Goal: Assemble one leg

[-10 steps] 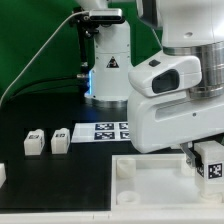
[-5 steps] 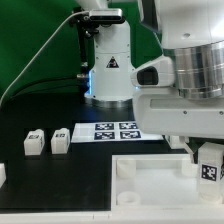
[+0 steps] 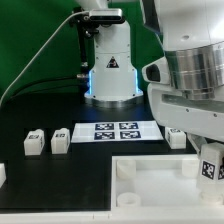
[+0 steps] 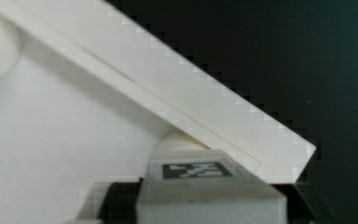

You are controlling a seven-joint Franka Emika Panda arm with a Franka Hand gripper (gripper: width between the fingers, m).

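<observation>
Most of the claw [image 4: 208, 196] is hidden. In the exterior view the bulky white arm [image 3: 195, 80] fills the upper right and covers it; the wrist view shows only dark grey stubs of the fingers [image 4: 130, 204] at the frame edge. From what we can see, the claw is closed on the leg [image 3: 210, 166], with the leg wedged between the fingers. The contact surfaces themselves are out of sight.

The leg sits at the lower right edge of the exterior view, partly cut off, over the far right part of the panel [image 3: 155, 182]. We can't tell whether it touches the panel. It is a small, blocky piece of white plastic, and its black-and-white tag faces the camera. In the wrist view the tag [image 4: 197, 170] is blurry.

The panel is smooth, matte white and flat, with a raised rim and round corner sockets [image 3: 125, 168]. Its lower part runs out of frame. In the wrist view the rim [image 4: 194, 95] runs diagonally against the black bench [image 4: 300, 50].

Two more legs [image 3: 35, 143] [image 3: 61, 140] stand side by side at centre left on the bench. Another white piece [image 3: 2, 173] is cut off at the left edge. The marker board [image 3: 118, 130] lies mid-frame. A small white block [image 3: 175, 137] is just beside its right end, almost wholly in view, and we can't make out what it is. The robot's own white base [image 3: 108, 60] stands at upper centre in front of a green backdrop.
</observation>
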